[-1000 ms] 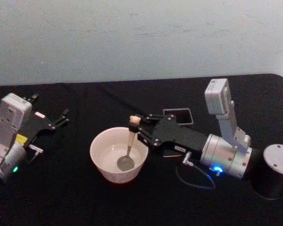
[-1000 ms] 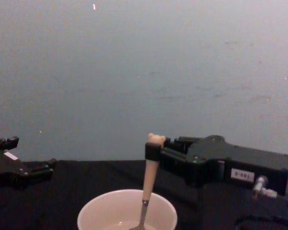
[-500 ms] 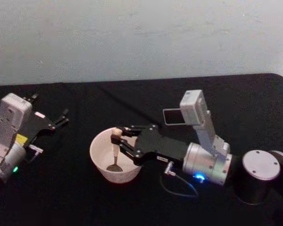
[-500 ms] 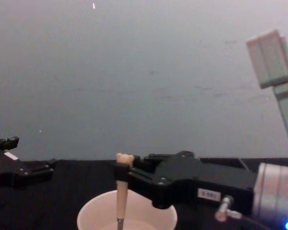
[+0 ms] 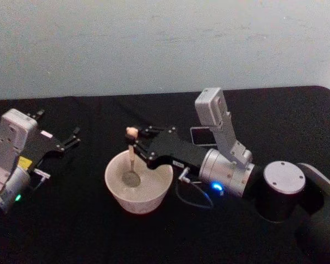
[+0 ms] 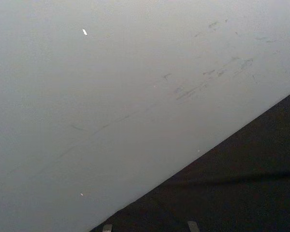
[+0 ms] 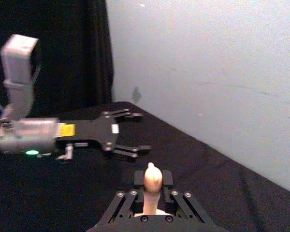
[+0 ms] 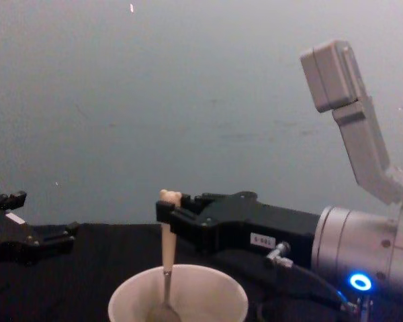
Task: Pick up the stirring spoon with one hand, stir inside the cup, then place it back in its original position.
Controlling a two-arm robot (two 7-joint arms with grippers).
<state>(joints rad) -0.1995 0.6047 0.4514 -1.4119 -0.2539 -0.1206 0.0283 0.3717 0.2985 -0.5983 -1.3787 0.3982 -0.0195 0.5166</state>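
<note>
Head view puts my right end effector (image 5: 133, 142) just above the far-left part of the cup's rim, its fingers pinched shut on the cream handle of the stirring spoon (image 5: 131, 157), right below the tiny bear head. The spoon hangs nearly upright, with its shiny metal bowl low inside the cup (image 5: 114, 187); I cannot tell whether it touches the bottom. The cup sits on the black table (image 5: 88, 236), a little left of the middle. The dark grey square holder (image 5: 200, 135) stands farther back on the table, to the right of the cup, partly hidden by my right wrist camera. My left end effector (image 5: 58, 125) is parked well to the left of the cup, fingers spread wide and holding nothing, pointing toward the back wall. From the chest view the bear head pokes up just above my closed right fingers, and the handle drops straight down past the cup's rim.
</note>
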